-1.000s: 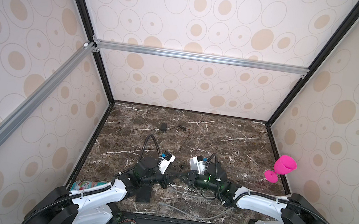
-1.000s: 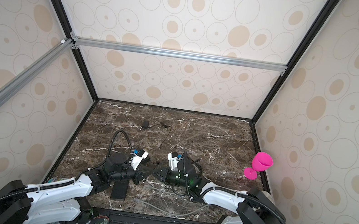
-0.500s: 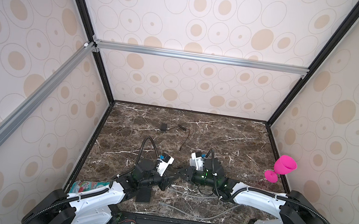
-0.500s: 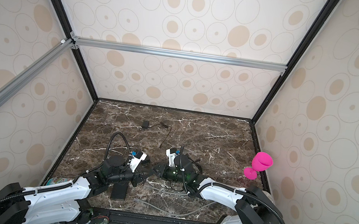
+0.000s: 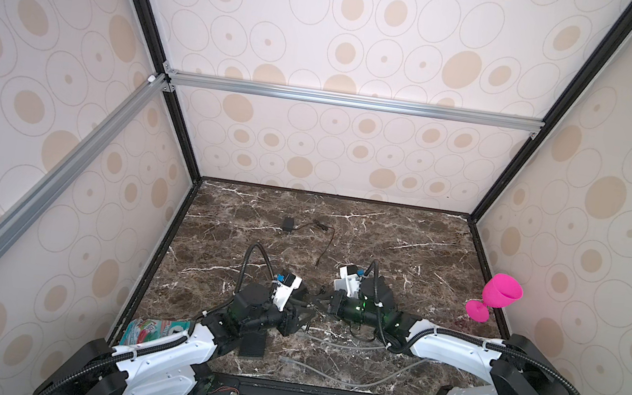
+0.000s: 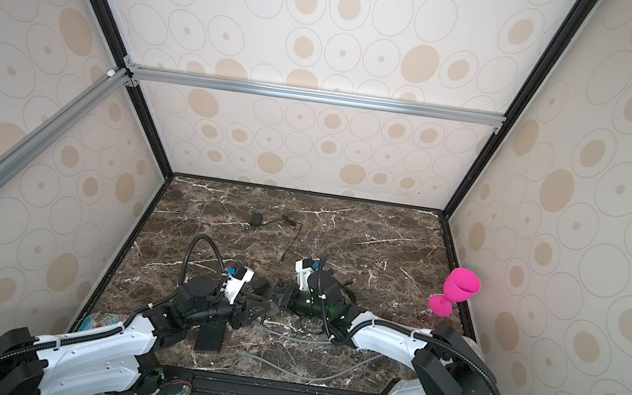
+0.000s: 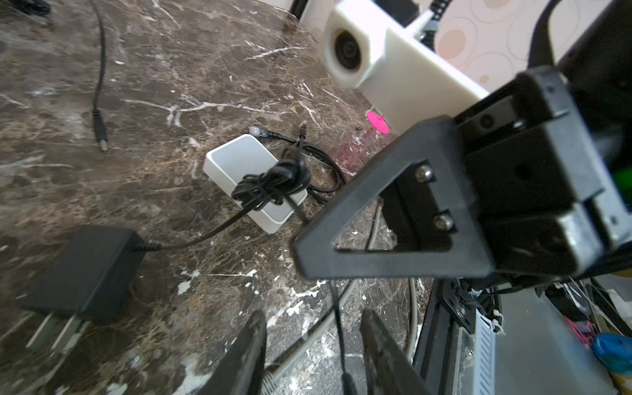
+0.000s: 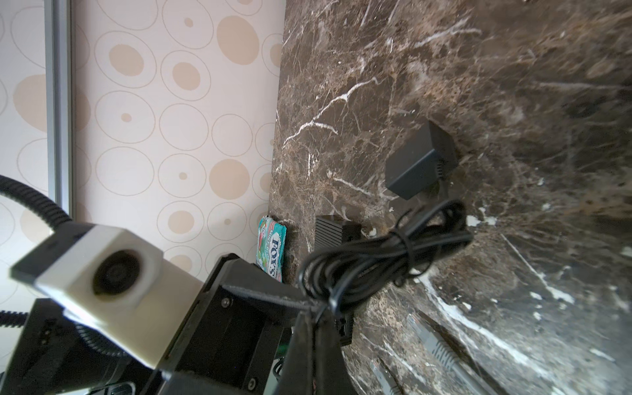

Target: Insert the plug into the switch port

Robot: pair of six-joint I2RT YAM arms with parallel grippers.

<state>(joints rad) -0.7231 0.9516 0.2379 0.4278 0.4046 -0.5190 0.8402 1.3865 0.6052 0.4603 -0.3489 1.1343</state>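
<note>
At the front-left corner of the tabletop (image 5: pixel 384 237), a Fox's sweet packet (image 5: pixel 153 327) leans against the wall, clear of the work. Beside it, near the front edge, lies the black ribbed switch (image 5: pixel 253 347). The right wrist view shows a small round port (image 8: pixel 349 236) on its end face, which I take to be the target.

The left gripper (image 7: pixel 313 318) hovers just past the switch toward the middle. Its fingers (image 7: pixel 249 355) stand partway apart and pinch nothing. A thin black cord (image 7: pixel 337 307) runs loose between them and thickens low down. That is probably the plug end, though I cannot tell for sure.

The cord belongs to the black power adapter (image 7: pixel 85 273), which rests on the marble just beyond the left gripper. Its spare length is a tied coil (image 8: pixel 383 260), and the right gripper (image 8: pixel 316 318) appears to hold it up with its jaws closed tight on a strand. This likely keeps the slack from dragging while the plug end is aimed.

Near the coil sits a white box (image 7: pixel 253 178). A grey network cable (image 5: pixel 323 371) trails along the front edge. A pink goblet (image 5: pixel 500 293) sits at the right edge, uninvolved.
</note>
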